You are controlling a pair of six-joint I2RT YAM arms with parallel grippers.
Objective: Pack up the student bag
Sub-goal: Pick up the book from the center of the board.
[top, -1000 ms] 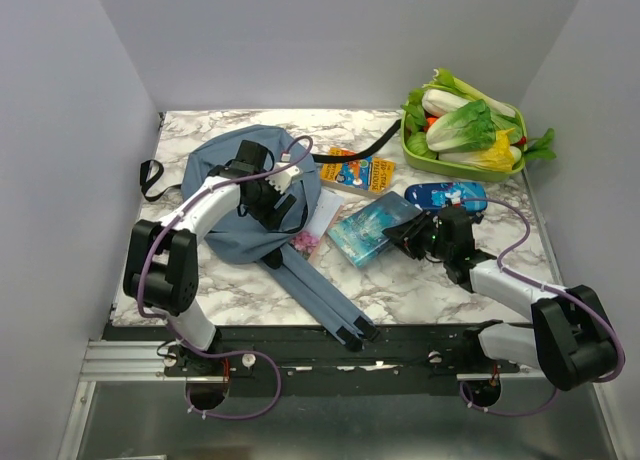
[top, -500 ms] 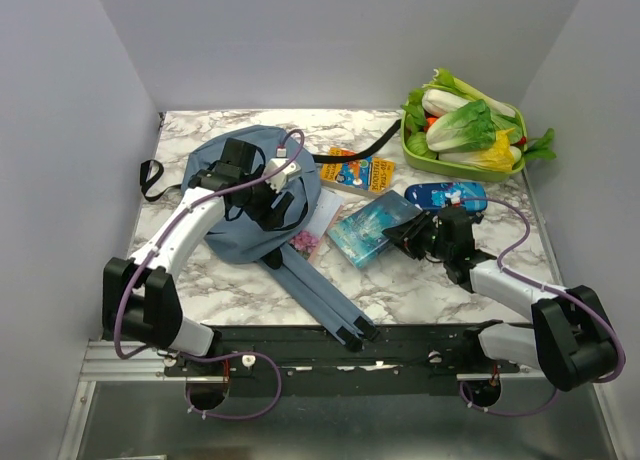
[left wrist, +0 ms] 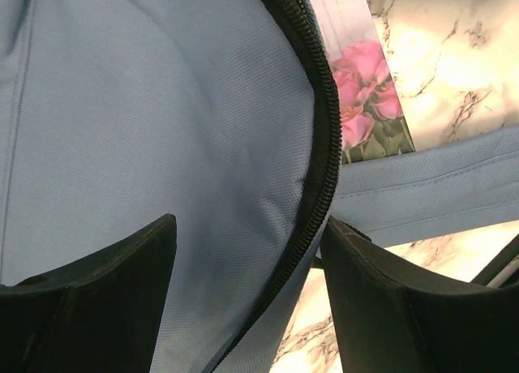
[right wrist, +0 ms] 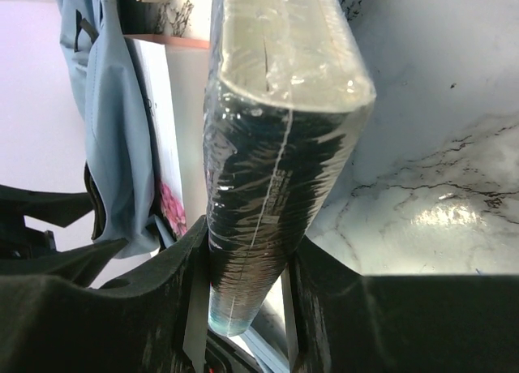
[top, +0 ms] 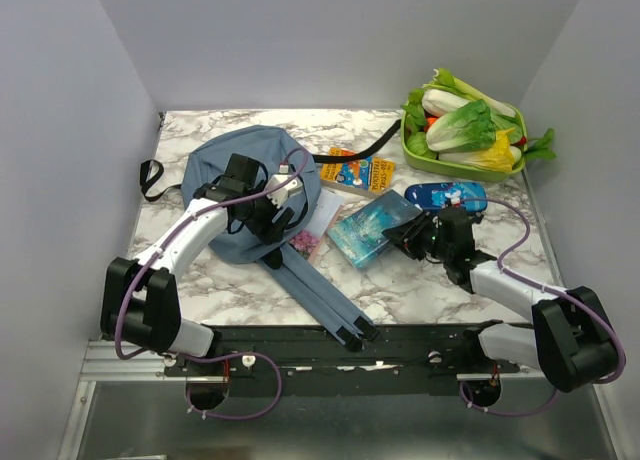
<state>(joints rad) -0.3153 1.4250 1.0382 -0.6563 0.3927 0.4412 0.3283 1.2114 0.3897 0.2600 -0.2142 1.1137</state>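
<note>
The student bag (top: 225, 175) lies flat at the left of the table, dusty blue with a black zipper (left wrist: 324, 146) along its edge. My left gripper (top: 268, 218) is low over the bag's near right edge. It stands open (left wrist: 247, 300), one finger over the fabric and the other past the zipper. A notebook with pink roses (top: 318, 225) pokes out beside the bag. My right gripper (top: 410, 235) is shut on the near edge of a shrink-wrapped teal book (top: 375, 225), whose spine (right wrist: 276, 130) sits between the fingers just above the marble.
The bag's two blue shoulder straps (top: 325, 295) run toward the near edge. An orange book (top: 357, 170) and a blue pencil case (top: 447, 194) lie behind the teal book. A green tray (top: 420, 163) of vegetables stands at the back right. A black strap (top: 370, 140) trails behind.
My left gripper has risen slightly and moved a little toward the bag's near right edge and zipper. The right gripper and the teal book have stayed put.
</note>
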